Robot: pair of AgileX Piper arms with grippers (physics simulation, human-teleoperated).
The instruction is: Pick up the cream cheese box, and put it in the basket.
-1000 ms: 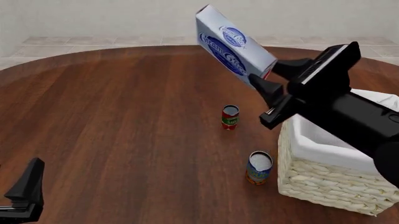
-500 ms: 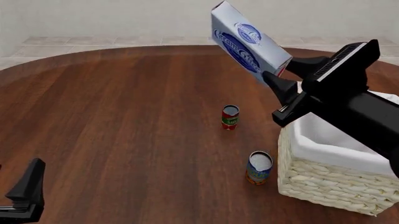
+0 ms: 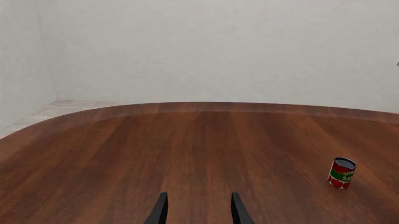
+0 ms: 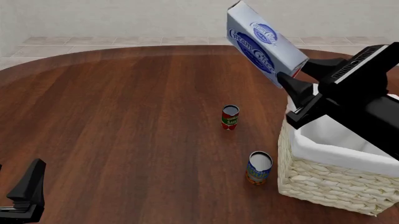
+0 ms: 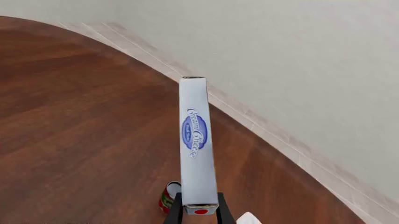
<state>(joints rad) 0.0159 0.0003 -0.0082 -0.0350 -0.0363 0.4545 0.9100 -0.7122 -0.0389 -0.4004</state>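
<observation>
My right gripper (image 4: 298, 78) is shut on one end of the cream cheese box (image 4: 263, 43), a pale blue-white carton with dark blue oval logos. The box is held high in the air, tilted up and to the left, just over the left rim of the basket (image 4: 324, 179). In the right wrist view the box (image 5: 196, 144) stands edge-on between the fingers, red dot at the held end. The basket is cream wicker with white cloth lining, at the right of the table. My left gripper (image 3: 197, 212) is open and empty, low at the front left (image 4: 25, 191).
A red and green can (image 4: 230, 117) stands mid-table; it also shows in the left wrist view (image 3: 341, 173) and the right wrist view (image 5: 168, 198). A second can (image 4: 259, 168) with a blue and orange label stands close beside the basket's left wall.
My right gripper has carried the cream cheese box to the right, from left of the basket to over its left rim. The left arm has not moved.
</observation>
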